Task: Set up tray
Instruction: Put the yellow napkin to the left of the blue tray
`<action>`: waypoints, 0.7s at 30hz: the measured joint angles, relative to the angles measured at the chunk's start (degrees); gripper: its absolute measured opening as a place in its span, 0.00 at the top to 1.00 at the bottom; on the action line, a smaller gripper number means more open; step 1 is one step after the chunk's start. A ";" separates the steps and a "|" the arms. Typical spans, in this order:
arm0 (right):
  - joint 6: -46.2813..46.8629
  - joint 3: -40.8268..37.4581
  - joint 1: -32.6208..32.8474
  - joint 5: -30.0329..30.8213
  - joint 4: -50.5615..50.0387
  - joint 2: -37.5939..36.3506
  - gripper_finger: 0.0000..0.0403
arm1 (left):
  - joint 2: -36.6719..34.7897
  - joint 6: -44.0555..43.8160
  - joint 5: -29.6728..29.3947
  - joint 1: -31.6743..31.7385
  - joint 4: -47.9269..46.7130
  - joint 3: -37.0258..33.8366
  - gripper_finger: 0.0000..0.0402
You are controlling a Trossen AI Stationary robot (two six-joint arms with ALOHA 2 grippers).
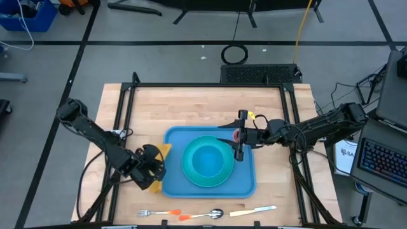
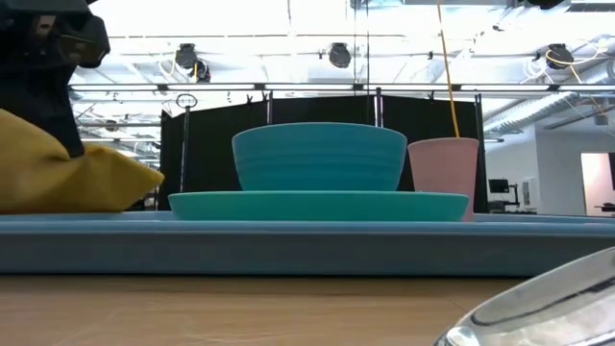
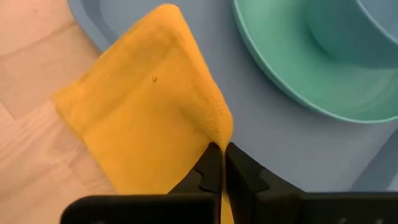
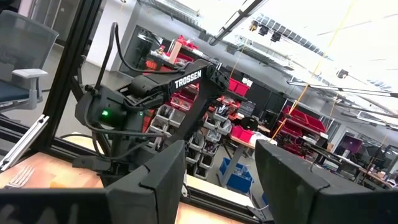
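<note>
The blue tray (image 1: 248, 184) lies mid-table with a teal plate (image 1: 191, 175) on it and a blue bowl (image 1: 210, 159) standing on the plate. A pink cup (image 2: 444, 173) stands on the tray's far right part. A yellow cloth (image 3: 143, 106) lies across the tray's left rim and the wood. My left gripper (image 3: 222, 165) is shut on the cloth at the tray's left side (image 1: 149, 166). My right gripper (image 4: 221, 168) hovers open and tipped upward over the tray's far right corner (image 1: 240, 137), beside the cup, with nothing between its fingers. My left gripper pinches the yellow cloth at a raised corner of its near edge (image 3: 217, 137) between its two fingers. The fingers slant down at it from the table's near left. The pinched corner is pulled up; the rest of the cloth (image 2: 77, 178) rests on the tray's rim and the table.
A fork (image 1: 156, 212), a spoon (image 1: 206, 214) and a knife (image 1: 254, 210) lie in a row on the wood along the table's near edge, in front of the tray. A black frame borders the table (image 1: 127, 108).
</note>
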 joint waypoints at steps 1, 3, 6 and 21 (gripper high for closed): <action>0.00 0.00 0.00 0.00 -0.01 0.00 0.54 | 0.02 -0.26 0.17 0.47 0.02 0.00 0.99; 0.00 0.00 -0.06 -0.01 -0.01 0.00 0.54 | 0.02 -0.22 0.21 1.53 0.01 0.00 0.97; 0.50 0.00 -0.56 -0.02 -0.01 -0.01 0.54 | 0.02 2.21 3.70 4.08 0.98 0.00 0.97; 1.57 0.00 -1.81 -0.13 -0.97 0.00 0.54 | 0.45 14.36 7.71 16.08 7.03 0.00 0.97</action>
